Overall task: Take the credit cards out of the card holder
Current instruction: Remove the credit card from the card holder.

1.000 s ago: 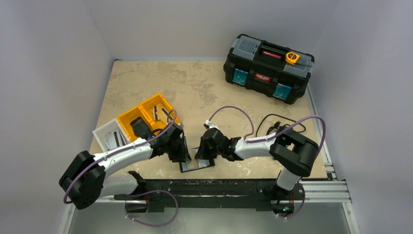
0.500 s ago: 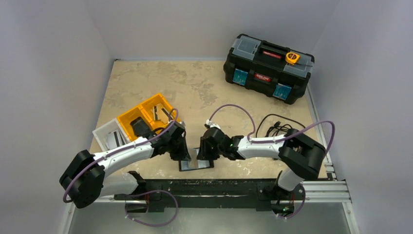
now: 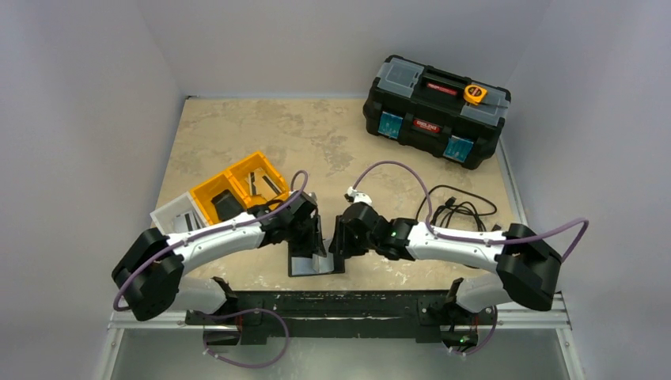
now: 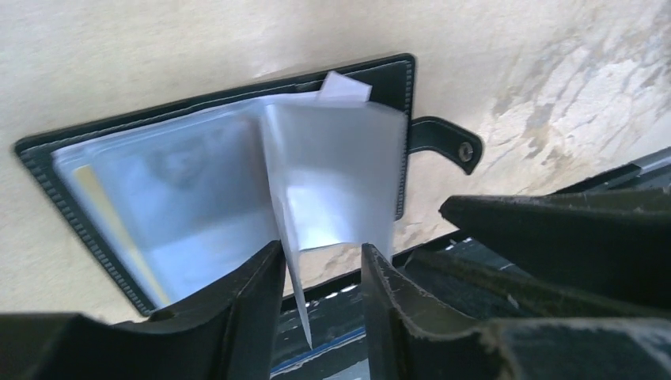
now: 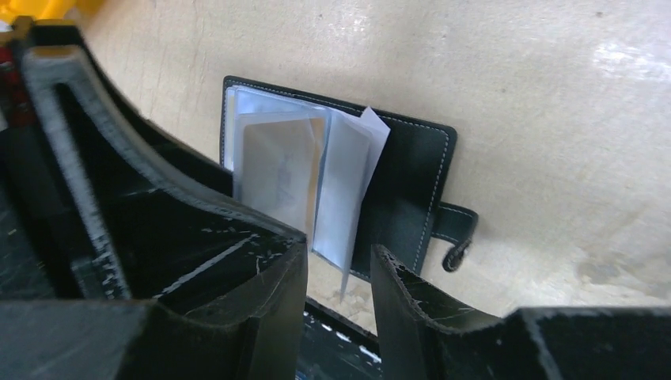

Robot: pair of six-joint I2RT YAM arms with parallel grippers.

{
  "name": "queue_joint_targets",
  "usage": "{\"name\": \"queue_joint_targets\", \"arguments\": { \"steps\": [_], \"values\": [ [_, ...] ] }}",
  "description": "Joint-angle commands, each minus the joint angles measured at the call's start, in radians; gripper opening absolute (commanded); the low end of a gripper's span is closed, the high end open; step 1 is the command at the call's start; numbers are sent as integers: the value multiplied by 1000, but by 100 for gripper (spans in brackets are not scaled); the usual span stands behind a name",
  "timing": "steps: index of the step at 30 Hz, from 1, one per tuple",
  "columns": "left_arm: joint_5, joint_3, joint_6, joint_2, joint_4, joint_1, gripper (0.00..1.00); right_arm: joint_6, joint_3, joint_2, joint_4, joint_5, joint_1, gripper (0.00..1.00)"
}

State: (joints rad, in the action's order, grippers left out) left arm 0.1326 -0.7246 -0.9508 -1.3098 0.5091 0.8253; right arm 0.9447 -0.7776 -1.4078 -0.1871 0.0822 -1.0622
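Both pairs of jaws stand parted over the card holder (image 3: 316, 267), and neither is clamped on anything. Left jaws first: a clear sleeve leaf (image 4: 340, 174) stands up from the holder and its lower tip hangs in the gap between the fingers (image 4: 253, 309). Whether it brushes one, I cannot tell. Right jaws, same story: the leaf's tip dangles between the fingers (image 5: 261, 301), with space showing on either side.

Now the wider picture. On the bench (image 3: 237, 134), a black toolbox (image 3: 435, 111) sits at the far right corner. The left arm (image 3: 214, 237) and right arm (image 3: 459, 245) reach in towards each other along the near edge. Orange bins (image 3: 237, 186) sit towards the left edge, with a white bin (image 3: 178, 222) touching them on the near side. A black cable (image 3: 459, 210) lies coiled near the right edge.

The card holder lies flat and open at the middle of the near edge, between the two wrists. Its strap (image 4: 443, 142) with a snap sticks out sideways. The credit cards (image 5: 281, 170) are tucked inside the clear sleeves, one showing tan through the plastic. A white paper corner (image 4: 344, 85) pokes out at the top.
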Motion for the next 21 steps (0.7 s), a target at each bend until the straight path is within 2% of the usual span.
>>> {"name": "queue_joint_targets", "arguments": {
  "steps": [1, 7, 11, 17, 21],
  "values": [
    [60, -77, -21, -68, -86, 20, 41, 27, 39, 98, -68, 81, -4, 35],
    [98, -123, -44, -177, -145, 38, 45, 62, 92, 215, -140, 136, -4, 34],
    [94, -134, -47, -200, -152, 45, 46, 50, 83, 235, -169, 172, -7, 32],
    [-32, -125, -24, -88, -33, 32, 47, 20, -3, 151, -161, 172, -45, 29],
    [-51, -66, -16, -5, -9, -1, 45, -4, -87, 57, -164, 183, -77, 26]
  ]
}}
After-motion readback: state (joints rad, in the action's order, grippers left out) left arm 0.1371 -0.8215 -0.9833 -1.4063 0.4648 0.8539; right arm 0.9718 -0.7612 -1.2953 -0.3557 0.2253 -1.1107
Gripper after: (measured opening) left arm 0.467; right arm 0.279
